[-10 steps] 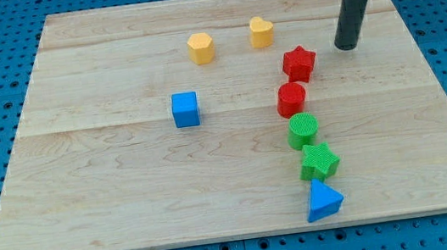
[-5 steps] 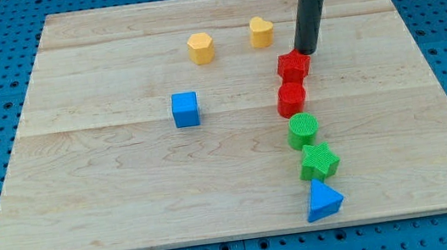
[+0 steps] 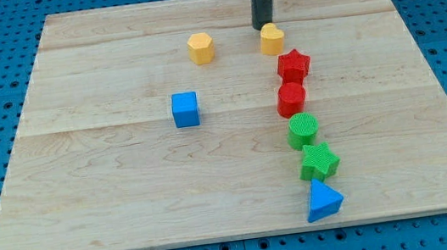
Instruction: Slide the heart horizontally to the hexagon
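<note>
The yellow heart (image 3: pixel 272 40) lies near the board's top, right of centre. The yellow hexagon (image 3: pixel 200 48) lies to its left, at about the same height, with a gap between them. My tip (image 3: pixel 263 25) is just above the heart's upper left edge, touching or nearly touching it. The rod rises out of the view's top.
Below the heart runs a column of blocks: red star (image 3: pixel 293 65), red cylinder (image 3: pixel 291 99), green cylinder (image 3: pixel 303 131), green star (image 3: pixel 319 162), blue triangle (image 3: pixel 324 201). A blue cube (image 3: pixel 186 109) sits left of centre. The wooden board (image 3: pixel 88 201) rests on a blue pegboard.
My tip moved left and up from the right of the red star to just above the heart. The red star shifted slightly left. The heart moved a little right and down.
</note>
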Controlling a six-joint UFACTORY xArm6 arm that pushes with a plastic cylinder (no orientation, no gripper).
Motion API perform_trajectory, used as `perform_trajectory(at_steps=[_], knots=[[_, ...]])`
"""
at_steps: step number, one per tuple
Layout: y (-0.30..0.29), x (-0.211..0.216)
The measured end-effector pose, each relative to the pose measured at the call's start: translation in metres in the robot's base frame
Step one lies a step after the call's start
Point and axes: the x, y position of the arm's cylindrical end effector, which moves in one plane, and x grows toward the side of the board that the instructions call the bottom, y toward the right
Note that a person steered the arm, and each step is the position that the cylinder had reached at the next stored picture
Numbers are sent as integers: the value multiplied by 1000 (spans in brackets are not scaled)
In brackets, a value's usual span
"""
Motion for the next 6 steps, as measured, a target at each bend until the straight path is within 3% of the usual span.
perform_trajectory(at_steps=[2, 3, 4, 5, 6], knots=[[27, -10], [-21, -13], [-50, 1], [-51, 29], [-24, 31]])
